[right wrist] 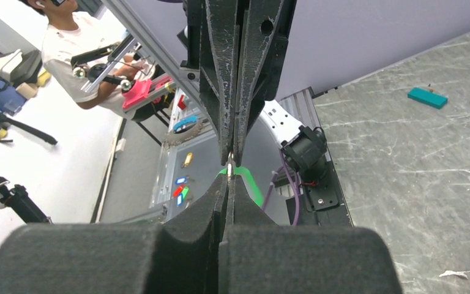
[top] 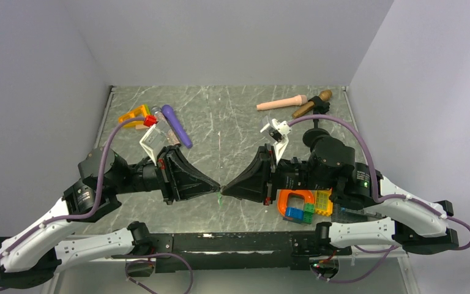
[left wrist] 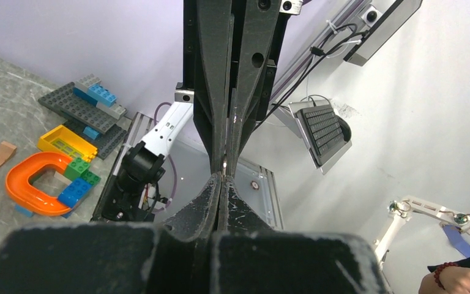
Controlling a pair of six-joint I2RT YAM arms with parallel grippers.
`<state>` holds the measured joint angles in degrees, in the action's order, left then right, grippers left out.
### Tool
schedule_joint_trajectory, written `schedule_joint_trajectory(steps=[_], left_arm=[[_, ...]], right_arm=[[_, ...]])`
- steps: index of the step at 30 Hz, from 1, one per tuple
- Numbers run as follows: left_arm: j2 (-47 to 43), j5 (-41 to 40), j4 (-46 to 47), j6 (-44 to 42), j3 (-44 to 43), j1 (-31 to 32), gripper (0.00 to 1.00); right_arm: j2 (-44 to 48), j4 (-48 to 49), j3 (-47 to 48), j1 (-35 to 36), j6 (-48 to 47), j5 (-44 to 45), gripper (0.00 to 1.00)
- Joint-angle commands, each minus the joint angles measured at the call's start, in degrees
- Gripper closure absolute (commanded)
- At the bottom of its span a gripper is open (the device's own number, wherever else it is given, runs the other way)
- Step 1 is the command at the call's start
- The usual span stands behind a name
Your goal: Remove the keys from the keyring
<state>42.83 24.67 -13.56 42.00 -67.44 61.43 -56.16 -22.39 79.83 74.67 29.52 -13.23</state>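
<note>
Left gripper (top: 215, 185): jaws pinched fully together, meeting the other arm tip to tip, apparently nipping one side of the keyring
Right gripper (top: 226, 188): jaws closed just as tight, apparently on the opposite side of the keyring
Keyring (right wrist: 229, 164): a sliver of bright metal held in the air between the two sets of tips; too small to tell whether its coil is sprung open
Green key (right wrist: 249, 185): a blurred green shape just below the keyring, probably hanging from it, though I cannot be sure
Teal block (right wrist: 427, 97): flat on the tabletop (right wrist: 404, 159), well apart from the keyring
Risk, slip: each grip covers very little metal, so pulling the arms apart could snap the keyring out of one pair of jaws
Risk, jam: if the green key is not lined up with the coil's gap, twisting would only bend the keyring
Risk, collision: the tips nearly touch at the keyring, so a small misjudged move would knock them together
Risk, drop: a freed green key falls beneath the keyring, where both grippers hide it from above
</note>
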Motion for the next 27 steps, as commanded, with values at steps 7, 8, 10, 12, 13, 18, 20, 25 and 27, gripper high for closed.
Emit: schedule_joint_trajectory(steps=[7, 8, 10, 12, 13, 18, 20, 25, 27], left_arm=[[-1.17, -0.62, 5.28, 4.57, 2.98, -0.17, 1.00], [-1.21, -0.81, 5.06, 4.65, 3.01, -0.17, 1.00], [-1.38, -1.07, 5.03, 4.99, 3.25, -0.16, 1.00], [-1.60, -1.53, 5.35, 5.94, 3.98, -0.16, 1.00], [-1.66, -1.55, 5.51, 6.27, 4.12, -0.15, 1.00], [-1.70, -2.19, 6.04, 8.18, 5.45, -0.25, 1.00], [-1.74, -2.48, 6.26, 8.84, 5.83, -0.26, 1.00], [-1.72, -2.05, 8.00, 10.15, 6.66, -0.33, 1.00], [-1.47, -2.05, 7.96, 10.21, 6.58, -0.34, 1.00]], right_arm=[[0.60, 7.03, 3.23, 0.15, -0.83, -3.03, 1.00], [0.37, 7.08, 3.30, 0.14, -0.86, -3.23, 1.00], [0.22, 7.37, 3.48, 0.12, -0.87, -3.45, 1.00], [-0.08, 8.10, 3.57, 0.14, -0.78, -3.96, 1.00], [-0.16, 8.22, 3.77, 0.12, -0.84, -4.09, 1.00], [-1.12, 8.78, 4.99, 0.11, -0.87, -5.04, 1.00], [-1.46, 9.24, 5.30, 0.19, -0.74, -5.41, 1.00], [-2.13, 9.94, 5.77, 0.11, -0.60, -6.05, 1.00], [-2.39, 10.38, 6.09, 0.13, -0.52, -6.38, 1.00]])
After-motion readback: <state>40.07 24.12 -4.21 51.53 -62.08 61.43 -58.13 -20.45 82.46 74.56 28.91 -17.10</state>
